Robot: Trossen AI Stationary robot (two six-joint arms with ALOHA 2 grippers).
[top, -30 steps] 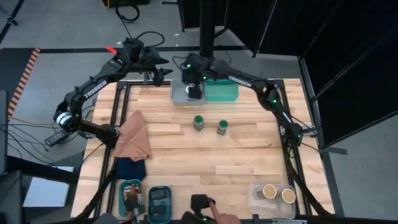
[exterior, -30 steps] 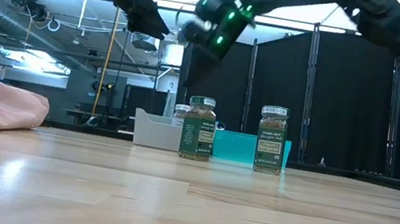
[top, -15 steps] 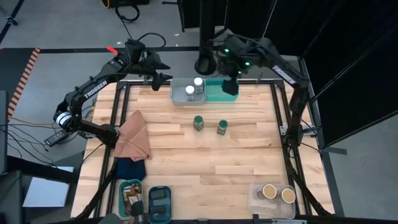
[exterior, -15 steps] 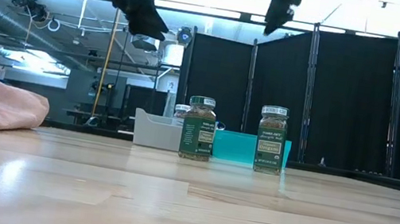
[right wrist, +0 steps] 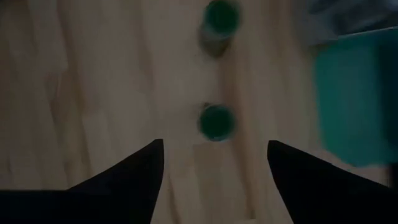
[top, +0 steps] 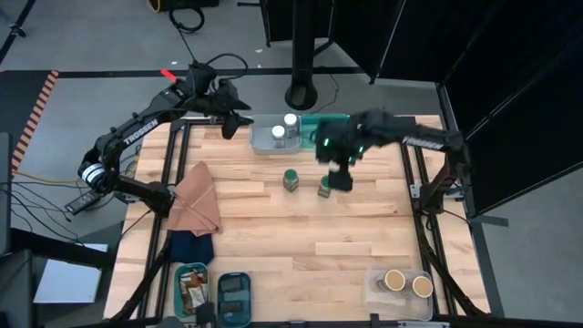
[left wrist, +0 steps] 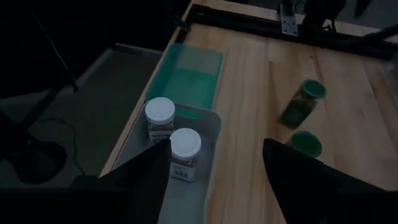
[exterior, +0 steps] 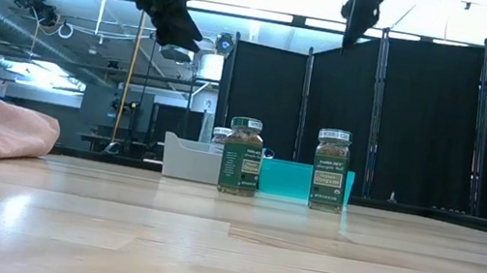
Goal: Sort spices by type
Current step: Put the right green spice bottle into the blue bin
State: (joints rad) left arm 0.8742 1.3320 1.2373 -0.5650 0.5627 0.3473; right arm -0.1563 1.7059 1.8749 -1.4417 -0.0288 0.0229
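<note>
Overhead view is evenly lit, table (top: 273, 228) bright, black curtains on the right swallowing detail. Low view has long ceiling strips (exterior: 263, 14) blowing out to white — they throw a pale sheen across the near tabletop, which is soft and out of focus. Both wrist views are dim; the right one is smeared, green lids (right wrist: 217, 121) fuzzy.

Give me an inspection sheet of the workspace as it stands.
Surface: wooden table, bare in the middle.
Job's things: two green-lidded jars upright mid-table; two white-lidded jars in the clear bin; teal bin empty; tan-topped jars at the near right corner.
Clutter: pink cloth, dark blue cloth.
Grippers: right gripper open above the right-hand green jar; left gripper open, raised beside the clear bin.
Cables: loops on the floor.
Surroundings: black curtains.
</note>
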